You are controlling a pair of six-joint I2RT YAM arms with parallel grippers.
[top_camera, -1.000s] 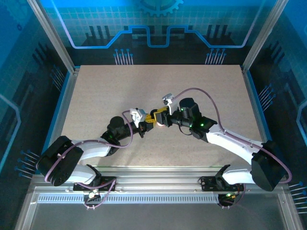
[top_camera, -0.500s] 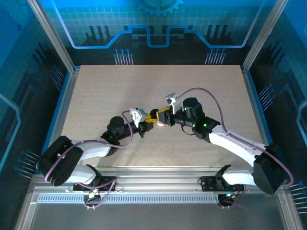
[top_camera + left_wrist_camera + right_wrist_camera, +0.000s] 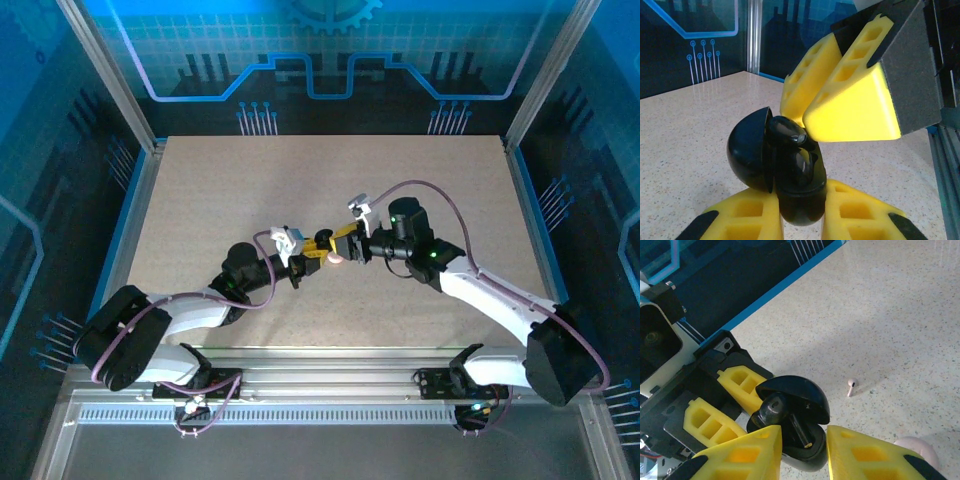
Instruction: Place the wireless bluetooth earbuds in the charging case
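Here, two robot arms bolted at the near edge of a speckled table (image 3: 250, 180) reach inward and meet over its middle. The left arm (image 3: 190, 315) lies low with its elbow bent, its forearm angled up and to the right. The right arm (image 3: 500, 305) sweeps in from the near right corner to a raised wrist that tips toward its partner, with a mauve cable (image 3: 440, 200) looping above it.

The left gripper (image 3: 800, 200) is closed on a glossy black case (image 3: 790, 170). Its yellow fingers clamp either side of the lower half and hold it above the table, the domed lid (image 3: 747, 150) standing open. A rounded black piece (image 3: 787, 130) sits in the open half.

The right gripper (image 3: 802, 437) comes at the black case from the opposite side, its yellow fingers set a little apart around the opened half. One fingertip is right at the black piece. Whether the fingers pinch anything cannot be told.

On the table just beyond the grippers, a pale pink case (image 3: 917, 450) sits beside the right gripper's finger, partly hidden by it in the right wrist view. Whether it is open cannot be told. A single pink earbud (image 3: 851, 386) lies on the bare table farther out, apart from both cases.

Blue panels (image 3: 320, 60) patterned with circuit lines close off the far side.
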